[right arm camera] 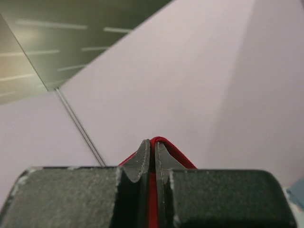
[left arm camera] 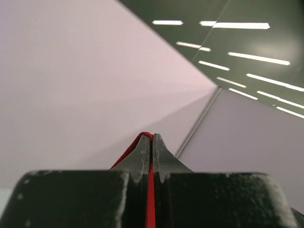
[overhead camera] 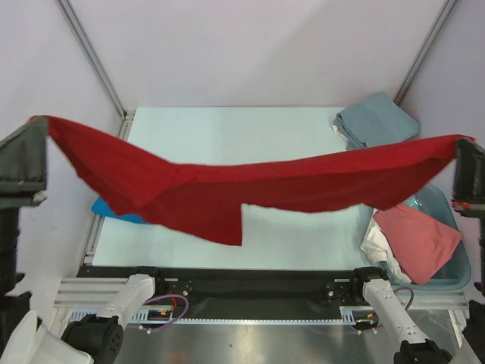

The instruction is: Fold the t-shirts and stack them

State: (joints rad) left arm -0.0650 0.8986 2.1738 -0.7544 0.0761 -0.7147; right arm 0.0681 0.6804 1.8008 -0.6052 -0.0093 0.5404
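A crimson red t-shirt (overhead camera: 227, 186) hangs stretched in the air across the whole table, sagging in the middle. My left gripper (overhead camera: 38, 125) is shut on its left end, high at the left edge. My right gripper (overhead camera: 464, 144) is shut on its right end, high at the right edge. Red cloth shows pinched between the jaws in the left wrist view (left arm camera: 150, 190) and in the right wrist view (right arm camera: 152, 190). A bright blue t-shirt (overhead camera: 114, 211) lies on the table at the left, mostly hidden under the red one.
A folded grey-blue shirt (overhead camera: 377, 121) lies at the table's back right. A teal basket (overhead camera: 447, 220) at the front right holds a salmon-pink shirt (overhead camera: 417, 239) and a white one (overhead camera: 377, 246). Frame posts (overhead camera: 91, 53) rise at both back corners.
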